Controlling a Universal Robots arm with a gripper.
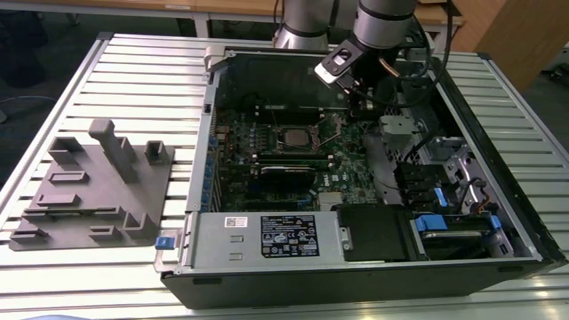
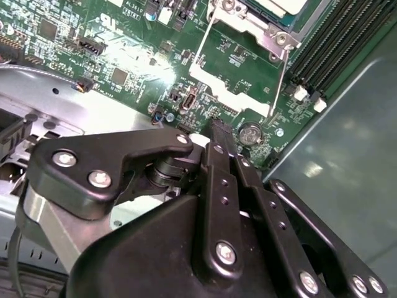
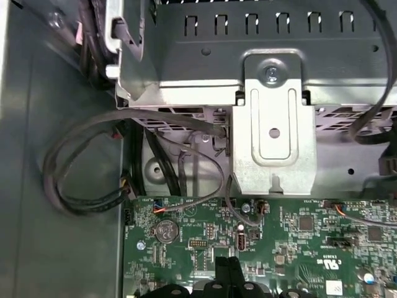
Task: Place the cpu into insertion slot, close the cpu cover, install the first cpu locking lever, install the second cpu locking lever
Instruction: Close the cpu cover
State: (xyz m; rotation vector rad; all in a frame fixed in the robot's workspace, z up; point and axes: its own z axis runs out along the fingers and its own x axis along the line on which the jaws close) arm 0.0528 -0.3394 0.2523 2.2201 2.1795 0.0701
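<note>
The cpu (image 1: 294, 135) sits in the insertion slot (image 1: 274, 137), silvery top up, near the middle of the green board (image 2: 124, 56) inside the open computer case (image 1: 356, 280). In the second wrist view the cpu cover (image 2: 251, 26) looks to me to stand open, swung out from the socket toward my gripper. Two thin bars run off the socket: the side arms of the open cover, joined by its bright far edge. Whether the locking levers stand free of their catches I can't be sure from this angle.

My gripper (image 2: 214, 127) is lower on the board, apart from the socket and just beside the coin cell (image 2: 250, 133). Its fingers are pressed together with nothing between them. Whether the tip touches the board I cannot tell. In the exterior view the arm (image 1: 382, 20) reaches down into the case on the exterior view's right of the socket, close to the metal drive bracket (image 3: 270, 124).

My reading is that seating the chip is done, the cover is still open, and closing it is the step in hand. That work calls for the closed tip to meet the cover's thin frame squarely, pushing it over and down onto the socket without sliding off onto the board's small parts
</note>
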